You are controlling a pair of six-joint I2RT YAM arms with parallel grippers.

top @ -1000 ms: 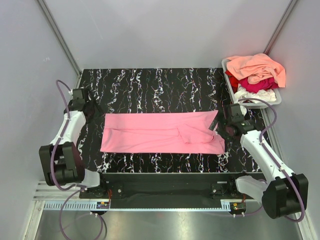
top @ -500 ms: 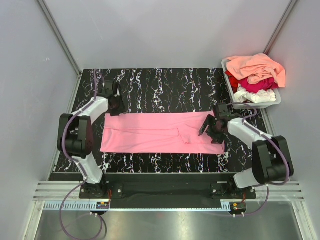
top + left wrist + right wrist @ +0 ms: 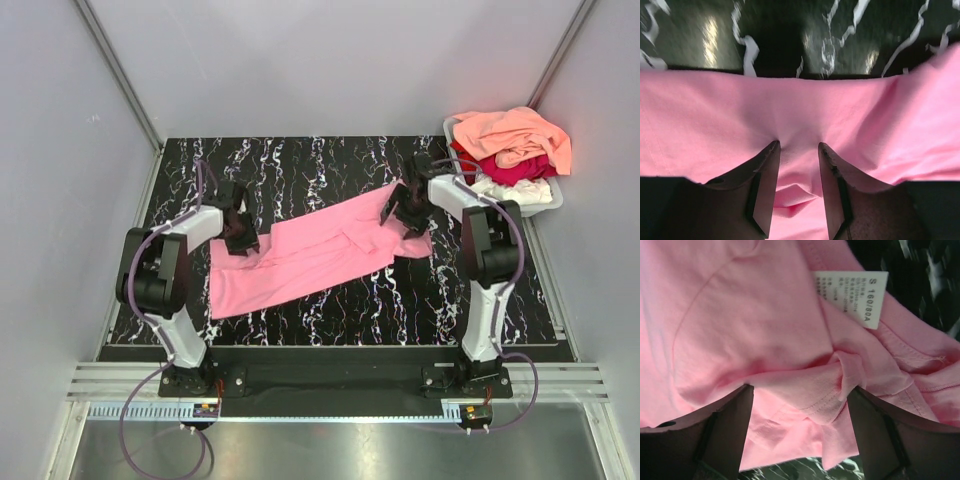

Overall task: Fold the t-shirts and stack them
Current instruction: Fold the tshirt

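On the marbled table, seen from above, the pink t-shirt stretches slantwise between left gripper and right gripper. Left wrist: its fingers stand apart over a pucker of pink cloth. Right wrist: widely set fingers straddle a thick bunch beside the white label.

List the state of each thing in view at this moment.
pink t-shirt: folded into a long band, stretched slantwise over the table, an end under each tool
left tool: partly open over the pink cloth
right tool: open over bunched pink cloth
grey tub: heaped full
peach t-shirt: crumpled, topping the pile
crimson t-shirt: crumpled, under the peach one
white t-shirt: crumpled, lowest in view
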